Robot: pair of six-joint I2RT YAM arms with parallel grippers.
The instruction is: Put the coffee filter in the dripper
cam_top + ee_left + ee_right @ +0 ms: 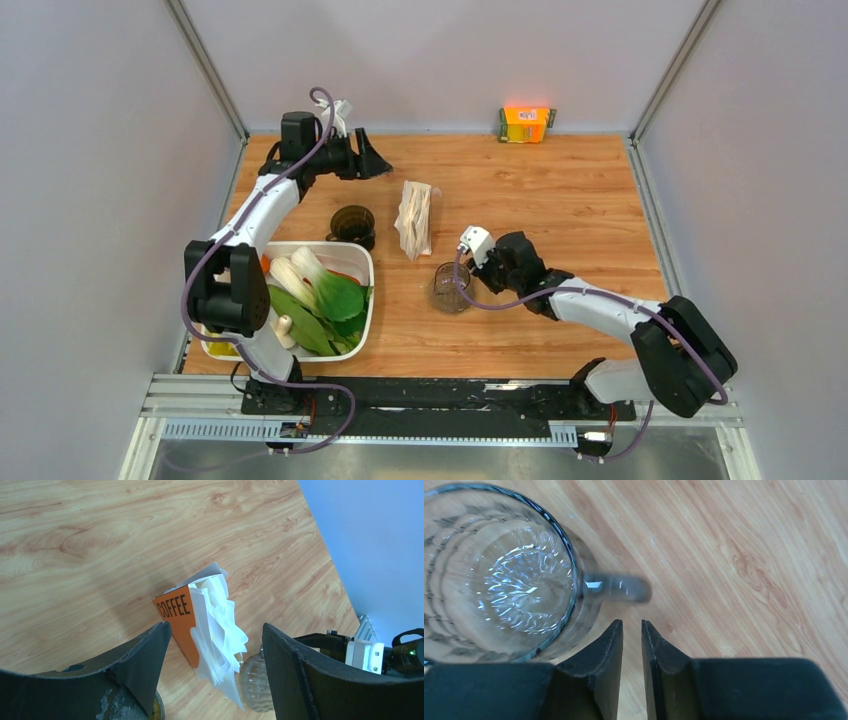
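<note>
While the left gripper (376,158) hung wide open and empty, a clear-wrapped packet (177,620) of paper filters with an orange COFFEE label lay ahead of and below it. The packet was framed between the two fingers but well apart from them. No single loose coffee filter could be made out; the only filters in view were those in the packet. The dripper (352,223), dark and see-through, stood below the left gripper and back toward that arm's base, just beside a white tub (370,270) of greens. The right gripper (631,624) had its fingers parted by only a narrow slit and held nothing. The handle of the glass jug (499,580) sat just ahead of its tips.

Several risks seemed likely. Closing on the packet could lift the whole bundle, or several sheets, instead of one. Thin paper could crumple or slip from the pads. The light dripper might tip if a filter were pushed in off-centre. The right fingers, so near the handle, might knock the jug.
</note>
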